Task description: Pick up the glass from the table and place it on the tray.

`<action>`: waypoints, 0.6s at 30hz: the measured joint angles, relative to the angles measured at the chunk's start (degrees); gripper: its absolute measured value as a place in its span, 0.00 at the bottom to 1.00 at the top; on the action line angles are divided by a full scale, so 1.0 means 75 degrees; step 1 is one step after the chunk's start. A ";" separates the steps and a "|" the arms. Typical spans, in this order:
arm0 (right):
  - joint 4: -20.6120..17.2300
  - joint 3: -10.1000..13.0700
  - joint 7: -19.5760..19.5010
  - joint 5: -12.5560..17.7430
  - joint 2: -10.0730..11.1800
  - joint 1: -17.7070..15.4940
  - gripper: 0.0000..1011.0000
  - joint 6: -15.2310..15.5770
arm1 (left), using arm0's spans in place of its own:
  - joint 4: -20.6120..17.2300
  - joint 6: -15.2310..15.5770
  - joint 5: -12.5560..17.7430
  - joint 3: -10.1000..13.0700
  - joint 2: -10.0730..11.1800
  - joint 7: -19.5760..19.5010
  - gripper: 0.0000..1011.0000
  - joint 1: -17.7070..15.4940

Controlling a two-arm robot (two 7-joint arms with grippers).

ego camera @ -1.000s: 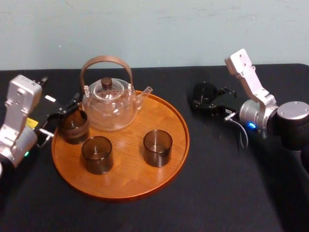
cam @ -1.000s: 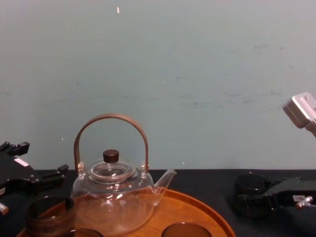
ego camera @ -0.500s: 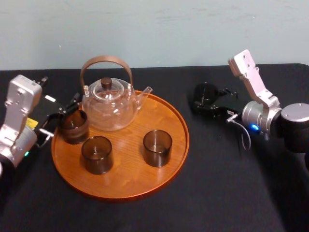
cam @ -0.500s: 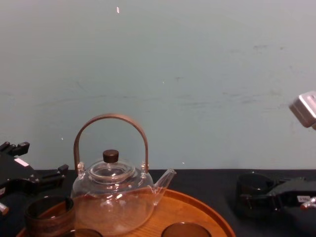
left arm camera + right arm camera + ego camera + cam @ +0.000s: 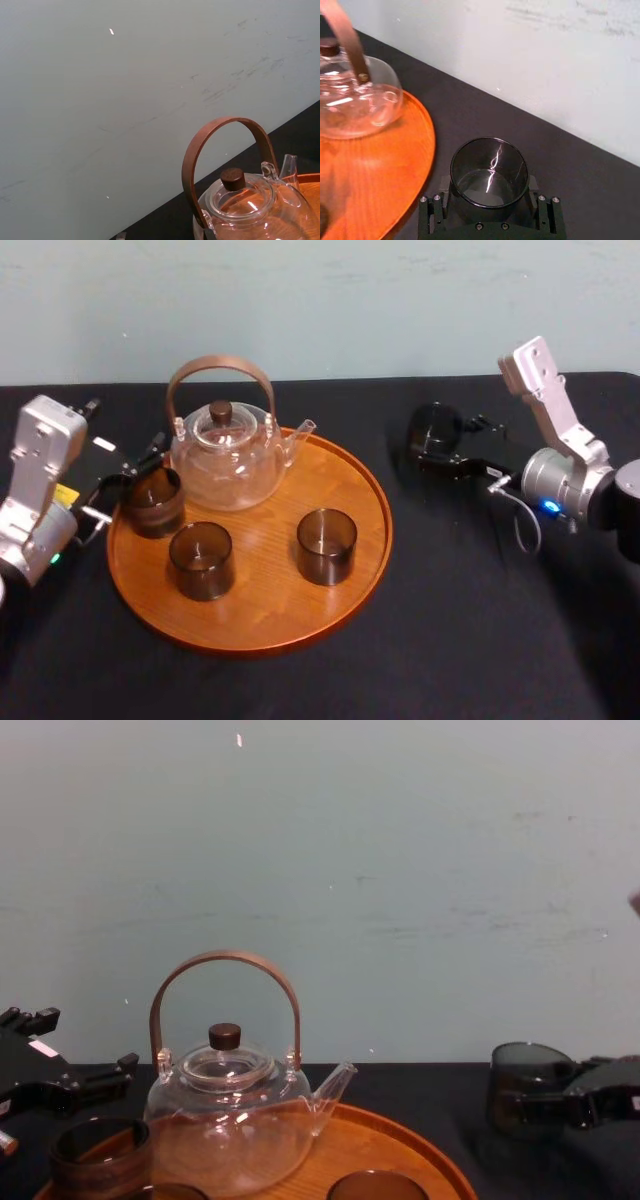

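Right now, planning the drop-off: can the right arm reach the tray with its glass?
Probably yes. The right claw holds the glass just right of the tray, only bare table between, and that side of the tray is bare wood.

- Lifted the glass (image 5: 436,426) up off the table (image 5: 450,620), gripped tight in the right gripper (image 5: 442,440).
- Moved both a bit to the right, away from the tray (image 5: 372,540).
- Seen from the chest, up in the air now (image 5: 522,1085), with a strip of table under the bottom, not sitting down low like before.
- Swung the grey end piece (image 5: 540,375) of the right arm out to the right too, so nearly gone off the edge of the chest view.
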 joint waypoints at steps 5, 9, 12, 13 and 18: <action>-0.0596 -0.0011 0.0304 0.0128 0.0337 -0.0262 0.89 -0.0035 | 0.0000 0.0000 0.0000 0.0000 0.0000 0.0000 0.99 0.0000; -0.0913 -0.0108 0.0578 0.0213 0.0571 -0.0374 0.89 -0.0151 | 0.0000 0.0000 0.0000 0.0000 0.0000 0.0000 0.99 0.0000; -0.1084 -0.0224 0.0800 0.0260 0.0719 -0.0393 0.89 -0.0284 | 0.0000 0.0000 0.0000 0.0000 0.0000 0.0000 0.99 0.0000; -0.1113 -0.0263 0.0852 0.0269 0.0751 -0.0391 0.89 -0.0322 | 0.0000 0.0000 0.0000 0.0000 0.0000 0.0000 0.99 0.0000; -0.1135 -0.0523 0.1202 0.0327 0.0831 -0.0240 0.89 -0.0593 | 0.0000 0.0000 0.0000 0.0000 0.0000 0.0000 0.99 0.0000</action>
